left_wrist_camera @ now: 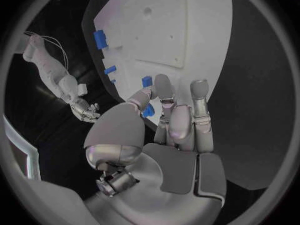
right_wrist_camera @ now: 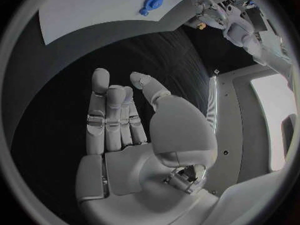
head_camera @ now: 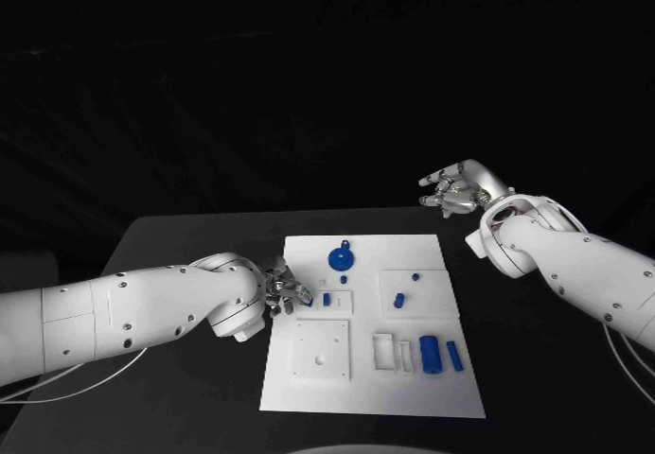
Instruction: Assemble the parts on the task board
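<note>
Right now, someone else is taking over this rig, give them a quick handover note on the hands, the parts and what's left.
Left hand: over the task board's left edge, fingertips at a small blue part; whether it grips it, I cannot tell.
Right hand: open, raised above the table beyond the board's far right corner, holding nothing.
Parts: round blue piece at the far middle, a small peg on the right plate, two blue cylinders lying near right.
Left: most parts look loose; assembly is barely begun.
</note>
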Controlling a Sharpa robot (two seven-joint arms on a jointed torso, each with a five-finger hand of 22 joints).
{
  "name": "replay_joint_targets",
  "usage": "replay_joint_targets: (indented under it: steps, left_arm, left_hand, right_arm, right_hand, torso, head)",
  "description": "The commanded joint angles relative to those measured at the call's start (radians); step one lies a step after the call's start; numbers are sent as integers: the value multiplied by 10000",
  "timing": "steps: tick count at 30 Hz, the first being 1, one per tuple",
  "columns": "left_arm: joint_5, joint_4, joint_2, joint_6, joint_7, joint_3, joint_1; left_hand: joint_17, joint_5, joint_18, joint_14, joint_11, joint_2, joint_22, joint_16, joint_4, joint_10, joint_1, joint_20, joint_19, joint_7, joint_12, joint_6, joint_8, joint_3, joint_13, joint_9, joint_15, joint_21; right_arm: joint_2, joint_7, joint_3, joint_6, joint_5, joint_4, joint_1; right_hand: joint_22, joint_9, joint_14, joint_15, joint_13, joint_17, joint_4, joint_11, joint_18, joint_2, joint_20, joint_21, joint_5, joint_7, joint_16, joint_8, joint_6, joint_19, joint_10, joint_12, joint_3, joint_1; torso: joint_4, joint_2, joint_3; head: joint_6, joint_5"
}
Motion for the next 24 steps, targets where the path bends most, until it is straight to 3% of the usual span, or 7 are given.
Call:
replay_joint_targets:
  steps: [1,24]
  left_arm:
    - [-122,-8,29,153,-105,-4,-7]
    - [-211,99,-1,-442,256,-2,-16]
  left_hand:
    - [-2,38,71,5,-85,78,172,52,-32,427,-49,55,-1,-1266,55,2338,62,44,8,1306,70,49]
    - [-9,58,150,3,-86,134,166,86,-36,427,-126,155,-44,-1272,60,2350,59,74,41,1347,85,85]
  right_arm:
    - [10,41,4,138,29,5,1]
    - [14,40,4,150,41,10,0]
  right_hand:
    - [14,-1,-64,-17,-11,-5,-6,-47,104,2,-8,-49,56,8,26,-18,91,256,-20,-3,78,-109]
    - [61,0,-66,-22,-12,0,-4,-53,102,-15,-14,-63,234,5,23,-16,107,259,-17,-7,130,-158]
  torso:
    - [-2,4,0]
    - [4,11,-7]
  head:
    - [14,-12]
    - [13,-30]
